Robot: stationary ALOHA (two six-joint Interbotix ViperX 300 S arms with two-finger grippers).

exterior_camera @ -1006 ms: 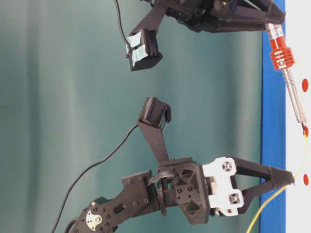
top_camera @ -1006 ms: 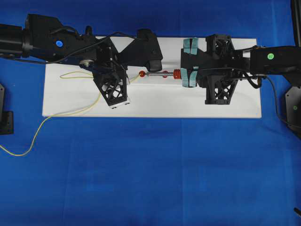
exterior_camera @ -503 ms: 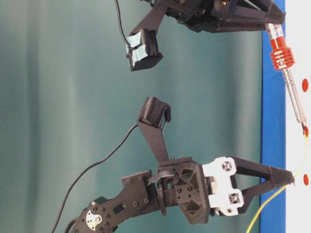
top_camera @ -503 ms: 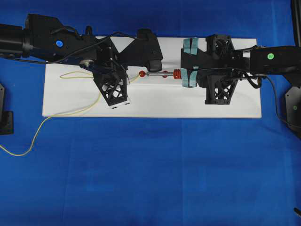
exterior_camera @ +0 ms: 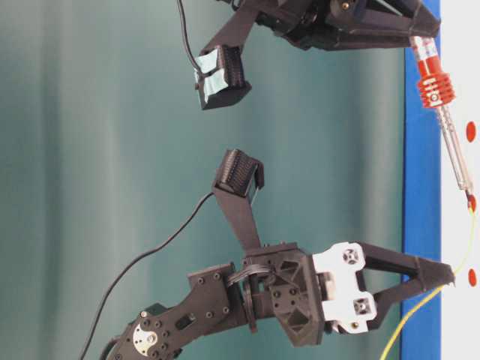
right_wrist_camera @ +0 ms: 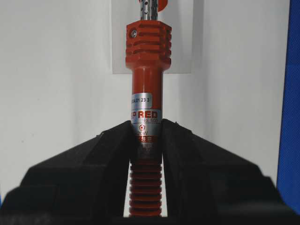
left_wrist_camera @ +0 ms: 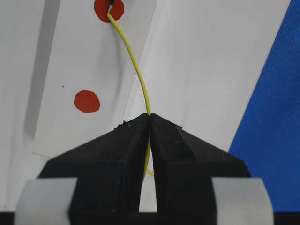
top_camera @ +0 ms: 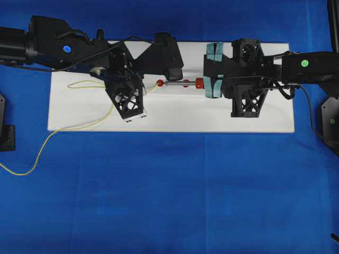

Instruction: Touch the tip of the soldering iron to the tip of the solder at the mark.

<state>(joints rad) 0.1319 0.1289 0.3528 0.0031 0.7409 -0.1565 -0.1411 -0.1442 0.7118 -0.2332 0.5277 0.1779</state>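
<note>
The soldering iron [top_camera: 183, 82], with a silver shaft and red ribbed collar, lies along the white board, tip pointing left. My right gripper [top_camera: 212, 83] is shut on its red handle [right_wrist_camera: 146, 108]. The thin yellow solder [top_camera: 95, 124] curves across the board's left part. My left gripper [top_camera: 143, 89] is shut on the solder [left_wrist_camera: 137, 70] a short way behind its end. The solder's end lies on a red round mark [left_wrist_camera: 109, 8], where the iron's dark tip meets it. In the table-level view the iron [exterior_camera: 442, 105] slants down to that mark [exterior_camera: 471, 202].
The white board [top_camera: 175, 116] lies on a blue cloth [top_camera: 169, 190]. Other red dots sit on the board [left_wrist_camera: 87, 101], one under the iron's shaft [top_camera: 186, 83]. The solder's loose tail runs off the board's left front onto the cloth [top_camera: 21, 172].
</note>
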